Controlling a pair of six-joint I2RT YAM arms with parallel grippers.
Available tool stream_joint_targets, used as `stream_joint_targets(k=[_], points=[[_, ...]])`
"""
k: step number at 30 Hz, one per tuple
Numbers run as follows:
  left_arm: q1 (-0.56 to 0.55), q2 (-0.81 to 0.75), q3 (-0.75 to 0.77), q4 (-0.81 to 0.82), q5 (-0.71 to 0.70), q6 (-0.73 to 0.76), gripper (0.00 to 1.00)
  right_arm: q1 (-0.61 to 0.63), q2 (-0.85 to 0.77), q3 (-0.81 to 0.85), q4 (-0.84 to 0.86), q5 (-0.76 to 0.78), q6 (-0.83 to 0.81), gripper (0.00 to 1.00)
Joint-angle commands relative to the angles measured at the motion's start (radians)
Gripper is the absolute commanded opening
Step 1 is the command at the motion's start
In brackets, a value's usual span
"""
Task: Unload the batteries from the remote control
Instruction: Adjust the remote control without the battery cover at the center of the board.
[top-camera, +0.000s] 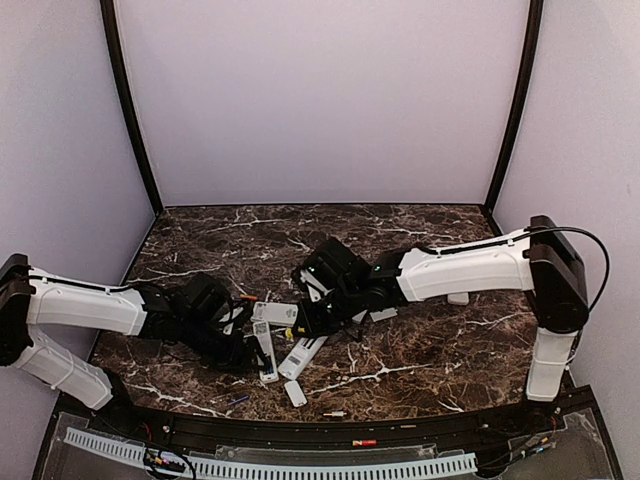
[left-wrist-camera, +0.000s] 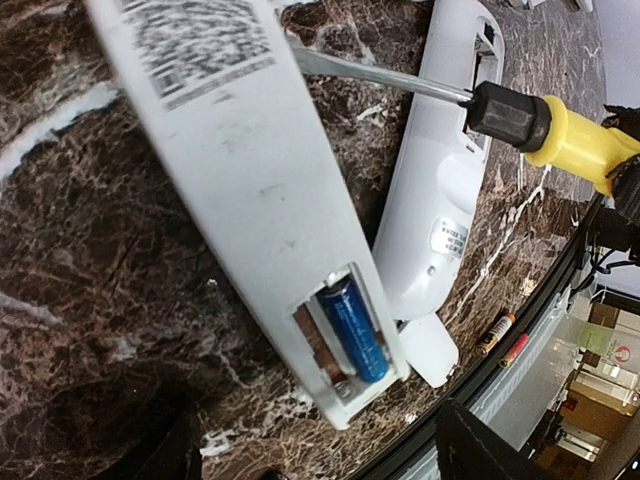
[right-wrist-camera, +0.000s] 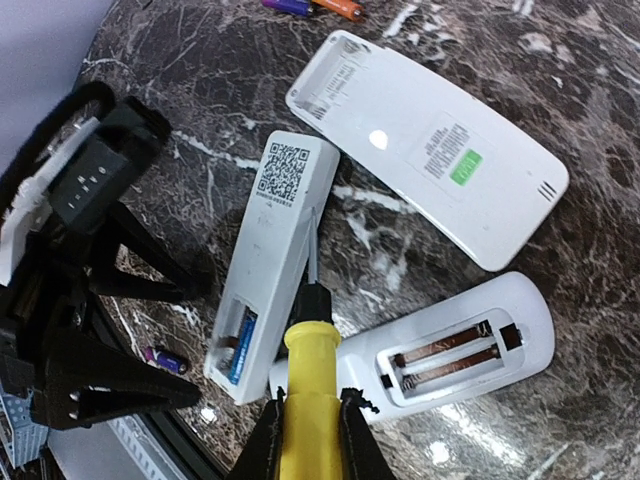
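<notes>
The right gripper (right-wrist-camera: 305, 425) is clamped on the yellow-handled screwdriver (right-wrist-camera: 310, 350), whose steel shaft points to 12 o'clock in the right wrist view, its tip at the right edge of the narrow white plastic remote with a QR label (right-wrist-camera: 275, 250). That remote's long axis runs 1 to 7 o'clock, and the blue cylindrical battery (right-wrist-camera: 240, 360) lies along it at 7 o'clock from the tip, alone in the open compartment, the slot beside it empty. The left gripper (left-wrist-camera: 315, 455), jaws spread, is nearer that end, possibly touching it. The rounded white remote (right-wrist-camera: 500, 330) at 4 o'clock shows both slots empty.
</notes>
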Motion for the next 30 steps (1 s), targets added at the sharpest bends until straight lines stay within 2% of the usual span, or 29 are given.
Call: stream_joint_targets(k=[1, 5, 10, 15, 20, 24, 26, 30], points=[[0.003, 0.007, -0.021, 0.072, 0.054, -0.014, 0.79, 0.029, 0.061, 0.096, 0.042, -0.064, -0.069, 0.00], [0.004, -0.044, -0.020, 0.064, 0.025, -0.016, 0.79, 0.040, 0.089, 0.136, 0.044, -0.092, -0.098, 0.00], [0.007, -0.183, -0.016, -0.004, -0.063, -0.008, 0.80, 0.045, 0.085, 0.147, 0.054, -0.105, -0.118, 0.00], [0.058, -0.254, -0.018, -0.078, -0.119, -0.003, 0.82, 0.045, 0.035, 0.129, 0.017, -0.006, -0.117, 0.00], [0.122, -0.211, 0.016, -0.129, -0.187, 0.035, 0.84, 0.047, -0.053, 0.074, -0.046, 0.074, -0.124, 0.00], [0.174, -0.172, 0.039, -0.107, -0.217, 0.047, 0.84, 0.070, -0.107, 0.022, -0.100, 0.110, -0.118, 0.00], [0.183, -0.143, 0.059, -0.092, -0.218, 0.053, 0.82, 0.094, -0.125, 0.011, -0.128, 0.119, -0.111, 0.00], [0.184, -0.070, 0.101, -0.123, -0.251, 0.085, 0.72, 0.146, -0.134, 0.007, -0.173, 0.119, -0.101, 0.00]])
